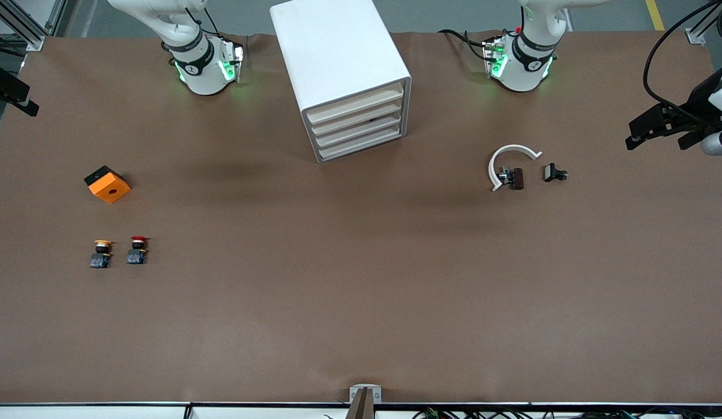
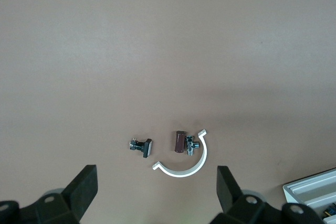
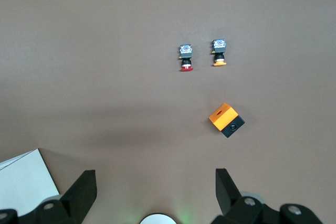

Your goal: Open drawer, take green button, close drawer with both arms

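Observation:
The white cabinet (image 1: 338, 52) stands between the two arm bases, and its front is open (image 1: 358, 125), with shelves inside. A corner of it shows in the left wrist view (image 2: 310, 195) and in the right wrist view (image 3: 23, 182). The green-capped button is not in view. My left gripper (image 2: 157, 192) is open and empty, high over the table above a white C-shaped clamp (image 2: 185, 163). My right gripper (image 3: 156, 192) is open and empty, high over the table near the orange and black box. Both grippers show at the edges of the front view.
An orange and black box (image 1: 108, 184), a yellow-capped button (image 1: 101, 254) and a red-capped button (image 1: 138, 249) lie toward the right arm's end. The white clamp (image 1: 509, 166), a brown part (image 1: 516, 178) and a small black part (image 1: 554, 173) lie toward the left arm's end.

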Robot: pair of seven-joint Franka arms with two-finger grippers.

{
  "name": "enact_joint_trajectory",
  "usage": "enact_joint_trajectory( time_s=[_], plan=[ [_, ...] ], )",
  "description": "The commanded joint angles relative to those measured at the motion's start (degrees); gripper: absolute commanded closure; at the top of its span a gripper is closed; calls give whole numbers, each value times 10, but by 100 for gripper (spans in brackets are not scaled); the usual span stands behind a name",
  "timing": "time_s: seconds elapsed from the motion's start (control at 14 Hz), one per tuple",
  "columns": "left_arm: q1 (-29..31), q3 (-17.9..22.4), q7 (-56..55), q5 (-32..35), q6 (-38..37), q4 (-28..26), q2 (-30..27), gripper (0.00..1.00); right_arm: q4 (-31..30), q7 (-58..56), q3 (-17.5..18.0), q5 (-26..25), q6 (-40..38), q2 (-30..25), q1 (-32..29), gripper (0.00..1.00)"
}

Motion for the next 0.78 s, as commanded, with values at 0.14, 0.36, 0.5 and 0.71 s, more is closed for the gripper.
enact_joint_trajectory(
  time_s=[0.14, 0.36, 0.5, 0.71],
  plan=[
    [4, -6, -7, 11, -8, 8, 2, 0, -6, -6, 3, -6, 0, -9, -3, 0],
    [5, -5, -9, 11, -11, 7, 13, 0, -2, -6, 2, -5, 0, -9, -4, 0],
    [5, -5, -7, 12, -14, -2, 18, 0, 1, -6, 2, -5, -2, -6, -5, 0],
    [5, -5, -7, 12, -15, -17, 34, 0, 1, -5, 2, -5, -2, -6, -4, 0]
  ],
)
